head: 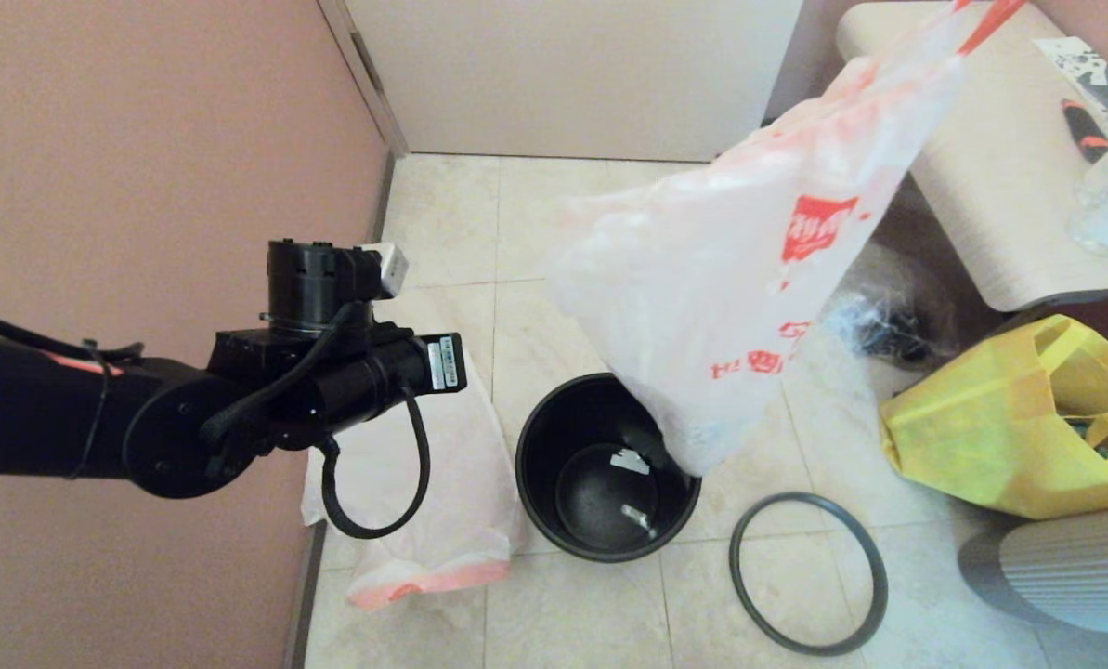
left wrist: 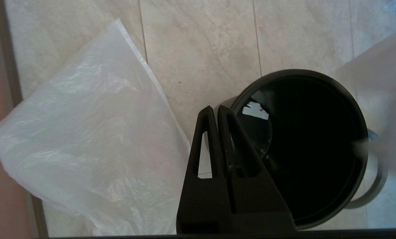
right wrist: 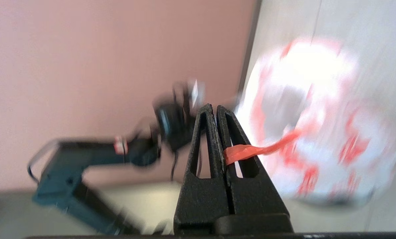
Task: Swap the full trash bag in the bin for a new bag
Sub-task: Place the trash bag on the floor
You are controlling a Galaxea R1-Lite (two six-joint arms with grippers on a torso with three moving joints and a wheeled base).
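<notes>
- Head view: your full bag (head: 739, 279) hangs in the upper right of the frame, its lowest corner just over the right rim of the bin (head: 606, 467), which stands at centre bottom. Its handle runs out of frame at top right, so the right gripper is not seen here. The new bag (head: 442, 520) lies flat on the floor left of the bin, partly behind the left arm. The hoop (head: 808, 573) lies on the tiles at lower right, off the bin.
- Left wrist view: your left gripper (left wrist: 214, 111) is clenched on nothing, above the near rim of the bin (left wrist: 357, 172). The new bag (left wrist: 91, 146) fills the left of the frame.
- Right wrist view: your right gripper (right wrist: 214, 109) is clamped on the orange-red handle (right wrist: 251, 151) of the full bag (right wrist: 317, 139), at right of frame.
- Judgement: the full bag looks soft, bulky and prone to swing; the handle is the sound hold. The new bag looks thin and slippery; take it by a handle or edge.
</notes>
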